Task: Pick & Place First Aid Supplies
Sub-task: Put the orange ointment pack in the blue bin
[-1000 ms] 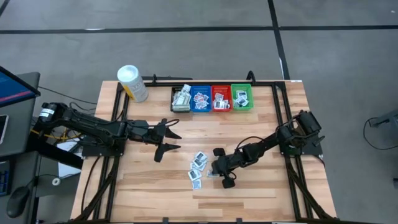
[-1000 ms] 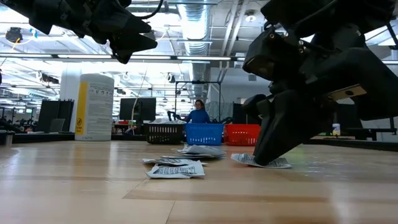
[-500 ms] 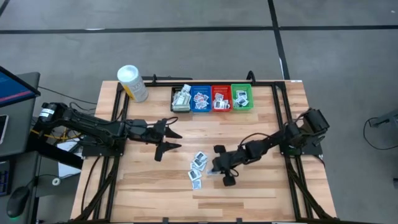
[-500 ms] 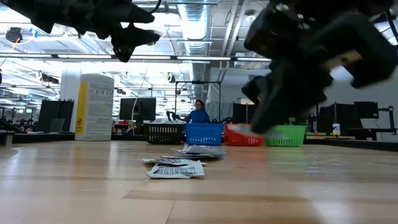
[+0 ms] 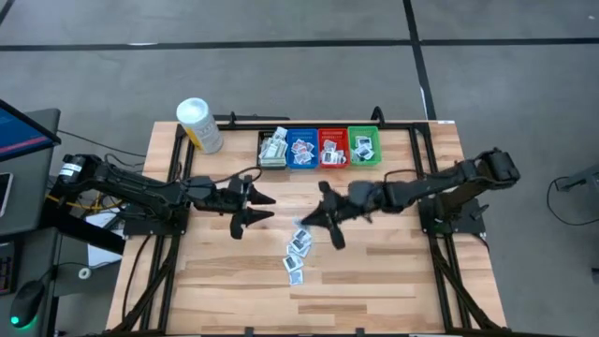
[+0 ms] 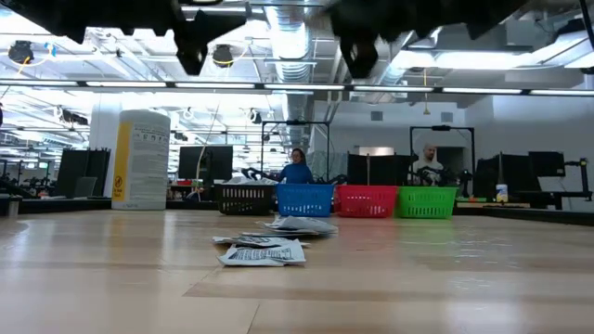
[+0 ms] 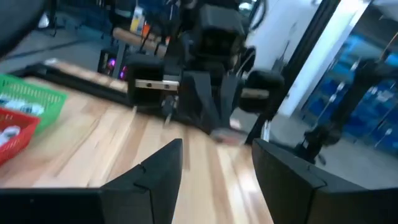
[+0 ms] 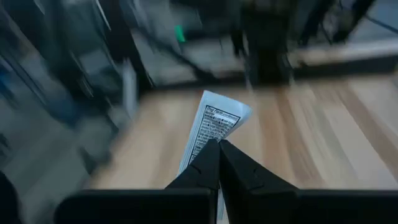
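Observation:
My right gripper (image 5: 307,223) hangs over the middle of the table, shut on one of the first aid supplies: a white packet with dark print (image 8: 214,124). Several more packets (image 5: 297,253) lie flat in a loose pile on the wood just near-side of it (image 6: 269,246). My left gripper (image 5: 262,208) is open and holds nothing. It floats left of the right gripper, and they point at each other (image 7: 214,168). In the low view both grippers (image 6: 190,42) (image 6: 357,46) show only at the top edge. My right gripper pinches one end of the packet (image 8: 211,144) between its two fingertips (image 8: 231,163). The fingers come roughly level from the table's right. The rest of the packet sticks out past the fingertips, lifted clear of the table.
Black (image 5: 272,150), blue (image 5: 301,148), red (image 5: 332,148) and green (image 5: 364,147) bins stand in a row at the far edge, with packets in them. A white tub (image 5: 198,124) stands at the far left corner. People sit in the room behind (image 6: 297,169).
My right gripper, shut on the packet, has risen from the table and swung toward the far edge and slightly left, tipping from pointing down to nearly level. The packet has come up off the wood with it. My left gripper has tipped up and rolled a little in place.

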